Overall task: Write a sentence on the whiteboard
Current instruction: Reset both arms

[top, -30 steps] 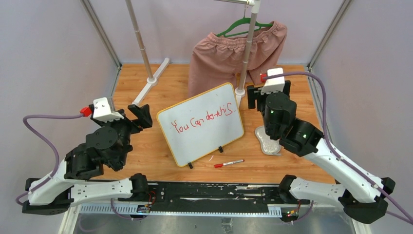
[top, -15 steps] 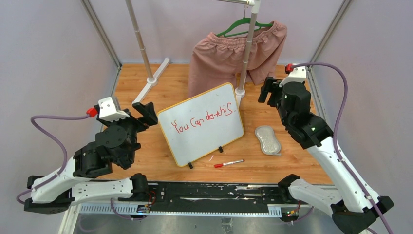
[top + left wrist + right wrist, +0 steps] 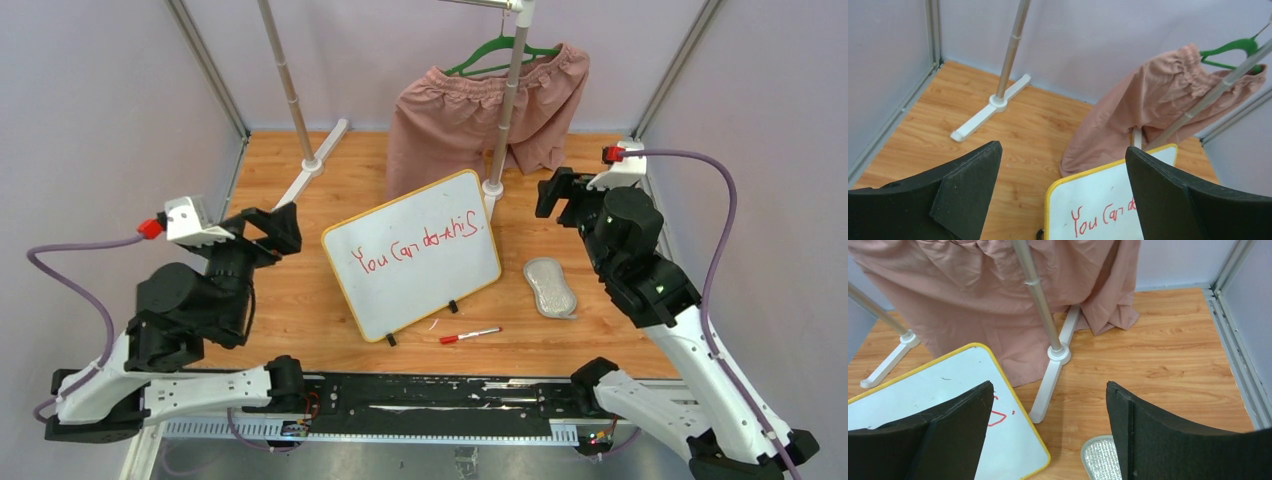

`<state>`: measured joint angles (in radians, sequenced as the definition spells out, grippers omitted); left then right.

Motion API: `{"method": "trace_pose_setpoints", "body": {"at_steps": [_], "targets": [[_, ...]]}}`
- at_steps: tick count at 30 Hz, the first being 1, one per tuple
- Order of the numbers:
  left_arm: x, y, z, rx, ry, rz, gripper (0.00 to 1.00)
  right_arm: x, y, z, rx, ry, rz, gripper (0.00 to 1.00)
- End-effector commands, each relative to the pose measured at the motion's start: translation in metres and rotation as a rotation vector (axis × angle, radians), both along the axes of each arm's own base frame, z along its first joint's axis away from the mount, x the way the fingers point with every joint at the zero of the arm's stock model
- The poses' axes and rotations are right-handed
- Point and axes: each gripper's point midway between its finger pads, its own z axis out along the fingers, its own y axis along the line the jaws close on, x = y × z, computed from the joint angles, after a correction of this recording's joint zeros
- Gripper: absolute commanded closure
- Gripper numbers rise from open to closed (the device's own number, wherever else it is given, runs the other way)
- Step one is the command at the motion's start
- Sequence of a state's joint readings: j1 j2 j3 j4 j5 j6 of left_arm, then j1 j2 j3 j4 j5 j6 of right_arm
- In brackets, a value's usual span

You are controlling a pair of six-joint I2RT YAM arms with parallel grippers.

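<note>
The whiteboard (image 3: 415, 290), yellow-framed, stands tilted on small black feet at the middle of the wooden floor. The sentence (image 3: 418, 245), red handwriting, runs in one line across it. A red-capped marker (image 3: 470, 335) lies loose in front of the board. My left gripper (image 3: 272, 228) hovers open to the board's left, holding nothing. The left wrist view has the whiteboard (image 3: 1098, 200) and the start of the sentence (image 3: 1093, 222) below the left gripper (image 3: 1063, 147). My right gripper (image 3: 560, 195) is open and empty, raised beyond the board's right corner (image 3: 948, 385), as the right wrist view of the gripper (image 3: 1049, 385) confirms.
A grey oval pad (image 3: 550, 287) lies on the floor right of the board. Pink shorts (image 3: 480, 110) hang on a green hanger from a white rack whose feet (image 3: 310, 165) and pole base (image 3: 492, 188) stand behind the board. Walls enclose three sides.
My right arm shifted slightly to the right, its jaws widening a little. My left arm rose a little beside the board.
</note>
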<state>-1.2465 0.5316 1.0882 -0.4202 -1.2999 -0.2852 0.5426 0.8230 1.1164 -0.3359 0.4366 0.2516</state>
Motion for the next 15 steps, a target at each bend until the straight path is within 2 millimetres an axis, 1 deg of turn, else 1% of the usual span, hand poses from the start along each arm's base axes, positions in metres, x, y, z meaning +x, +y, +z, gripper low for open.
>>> {"method": "trace_pose_setpoints", "body": {"at_steps": [1,2,3,4,6,7,8,11,12,13,15], "targets": [[0.001,-0.004,0.076,0.056,-0.076,-0.044,0.00,0.007,0.016,0.038,0.030,-0.089,0.079,0.16],[0.004,-0.010,0.083,0.156,-0.031,-0.030,0.00,0.008,0.020,0.046,0.026,-0.096,0.101,0.17],[0.006,-0.015,0.097,0.210,-0.011,-0.018,0.00,0.010,0.025,0.053,0.022,-0.103,0.115,0.18],[0.011,-0.025,0.106,0.268,0.007,-0.009,0.00,0.011,0.027,0.061,0.012,-0.115,0.117,0.19],[0.018,-0.045,0.124,0.296,0.001,-0.034,0.00,0.014,0.029,0.074,-0.023,-0.135,0.091,0.19],[0.022,-0.054,0.131,0.296,-0.013,-0.063,0.00,0.016,0.029,0.081,-0.040,-0.143,0.071,0.19],[0.030,-0.058,0.138,0.296,-0.020,-0.066,0.00,0.017,0.032,0.091,-0.051,-0.153,0.057,0.19],[0.050,-0.066,0.161,0.212,-0.031,-0.122,0.00,0.020,0.031,0.113,-0.088,-0.175,-0.002,0.19],[0.058,-0.073,0.166,0.193,-0.026,-0.158,0.00,0.020,0.031,0.123,-0.110,-0.187,-0.029,0.19],[0.063,-0.080,0.174,0.178,-0.034,-0.191,0.00,0.019,0.031,0.135,-0.141,-0.208,-0.055,0.19],[0.067,-0.089,0.188,0.162,-0.069,-0.222,0.00,0.013,0.033,0.161,-0.187,-0.254,-0.106,0.19]]}}
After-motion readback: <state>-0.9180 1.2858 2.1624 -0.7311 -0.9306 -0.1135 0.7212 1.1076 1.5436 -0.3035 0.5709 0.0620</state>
